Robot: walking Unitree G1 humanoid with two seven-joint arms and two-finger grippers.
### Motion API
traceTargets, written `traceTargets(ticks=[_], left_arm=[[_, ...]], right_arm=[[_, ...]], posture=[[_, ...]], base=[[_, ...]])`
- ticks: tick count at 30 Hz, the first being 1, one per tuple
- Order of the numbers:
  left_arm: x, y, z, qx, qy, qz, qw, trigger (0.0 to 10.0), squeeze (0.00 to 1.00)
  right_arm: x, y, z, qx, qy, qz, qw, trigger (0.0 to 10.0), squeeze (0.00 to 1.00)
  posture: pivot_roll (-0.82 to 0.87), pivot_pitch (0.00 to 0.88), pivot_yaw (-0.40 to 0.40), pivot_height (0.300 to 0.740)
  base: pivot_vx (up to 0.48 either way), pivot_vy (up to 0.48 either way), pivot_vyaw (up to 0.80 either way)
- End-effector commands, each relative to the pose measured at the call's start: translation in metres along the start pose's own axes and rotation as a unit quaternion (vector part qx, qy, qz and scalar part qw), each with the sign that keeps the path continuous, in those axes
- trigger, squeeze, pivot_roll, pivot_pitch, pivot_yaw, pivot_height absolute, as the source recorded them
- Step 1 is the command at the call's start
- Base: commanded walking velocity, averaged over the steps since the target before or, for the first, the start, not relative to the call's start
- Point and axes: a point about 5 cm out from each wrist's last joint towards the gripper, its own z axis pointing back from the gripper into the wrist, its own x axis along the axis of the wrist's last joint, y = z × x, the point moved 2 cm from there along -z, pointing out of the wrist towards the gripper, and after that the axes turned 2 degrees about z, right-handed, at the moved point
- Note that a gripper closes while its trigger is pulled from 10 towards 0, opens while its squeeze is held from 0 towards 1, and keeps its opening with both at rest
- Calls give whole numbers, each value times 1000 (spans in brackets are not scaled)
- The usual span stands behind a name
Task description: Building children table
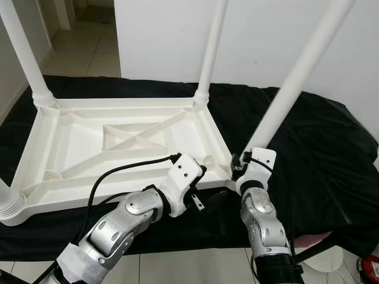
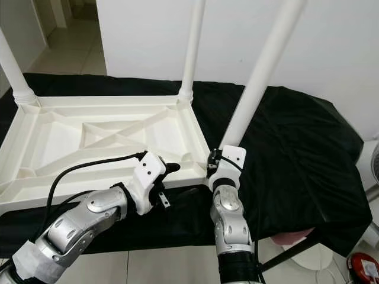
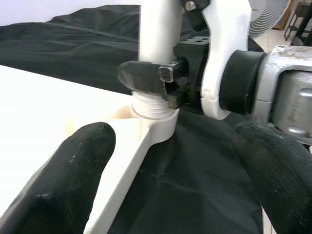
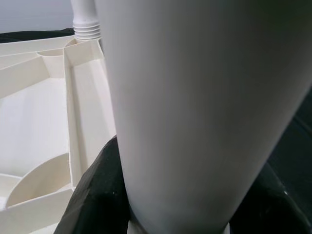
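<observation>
White plastic tabletop (image 1: 118,142) lies upside down on a black cloth (image 1: 308,154) so the leg sockets face up. Right gripper (image 1: 240,171) is clamped round the base of the near-right leg (image 1: 290,89), fingers on both sides, leg leaning out a bit, probably being seated or twisted into its corner socket. Left gripper (image 1: 204,177) sits just beside the same corner with fingers spread wide, gripping nothing, likely to steady the table edge. Other legs (image 1: 210,53) stand upright in their corners, so this looks like the last one
</observation>
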Motion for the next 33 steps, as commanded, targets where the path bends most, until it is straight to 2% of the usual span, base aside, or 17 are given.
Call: traceTargets(ticks=[1, 7, 8, 11, 12, 17, 19, 22, 23, 24, 25, 28, 30, 31, 32, 33], left_arm=[[2, -14, -2, -79, -1, -4, 997, 10000, 0], [1, -15, -1, -80, 1, -3, 997, 10000, 0], [1, -15, -2, -79, 1, -3, 997, 10000, 0], [1, -15, -2, -79, 1, -3, 997, 10000, 0], [1, -15, -2, -79, 0, -2, 997, 10000, 0], [1, -15, -2, -78, -1, -2, 997, 10000, 0], [1, -14, -2, -76, 0, -3, 997, 10000, 0], [0, -14, -1, -77, 4, -2, 997, 10000, 0], [-1, -14, -1, -76, 5, -2, 997, 10000, 0], [-1, -13, -1, -75, 5, -2, 997, 10000, 0], [-1, -13, -1, -75, 5, -2, 997, 10000, 0], [-1, -12, -1, -74, 6, -2, 997, 10000, 0], [-1, -12, -1, -74, 6, -2, 997, 10000, 0], [-1, -11, -1, -72, 6, -3, 997, 10000, 0], [-1, -11, -1, -72, 6, -3, 997, 10000, 0], [-1, -10, -1, -69, 6, -3, 998, 10000, 0]], right_arm=[[-19, -6, 9, -28, 41, -16, 999, 10000, 0], [-14, -4, 7, -23, 37, -18, 999, 10000, 0], [-13, -3, 6, -18, 36, -18, 999, 10000, 231], [-13, -3, 6, -16, 36, -19, 999, 10000, 231], [-12, -1, 6, -8, 35, -18, 999, 10000, 1000], [-11, 1, 4, 34, 32, -19, 999, 10000, 1000], [-11, -5, -1, 67, 25, -15, 997, 10000, 1000], [-9, -11, -4, 76, 17, -11, 997, 10000, 1000], [-8, -12, -6, 100, 17, -8, 995, 10000, 686], [-8, -12, -8, 123, 17, 0, 992, 10000, 0], [-8, -12, -8, 123, 17, 0, 992, 10000, 0], [-8, -12, -10, 200, 16, 23, 979, 10000, 0], [-8, -12, -10, 200, 16, 23, 979, 10000, 0], [-7, -12, -9, 237, 11, 38, 971, 10000, 0], [-7, -12, -9, 237, 11, 38, 971, 10000, 0], [-5, -12, -8, 268, 2, 58, 962, 10000, 0]], posture=[[-21, 0, -94, 740], [-18, 0, -100, 740], [-18, 0, -103, 740], [-18, 0, -103, 740], [-18, 0, -105, 740], [-19, 0, -105, 740], [-21, 0, -103, 740], [-22, 0, -103, 740], [-21, 0, -101, 740], [-23, 0, -97, 740], [-23, 0, -97, 740], [-20, 0, -99, 740], [-20, 0, -99, 740], [-21, 0, -98, 740], [-21, 0, -98, 740], [-23, 0, -93, 740]], base=[[0, 0, 0], [0, 0, 0], [0, 0, 0], [0, 0, 0], [0, 0, 0], [0, 0, 0], [0, 0, 0], [0, 0, 0], [0, 0, 0], [0, 0, 0], [0, 0, 0], [0, 0, 0], [0, 0, 0], [0, 0, 0], [0, 0, 0], [0, 0, 0]])
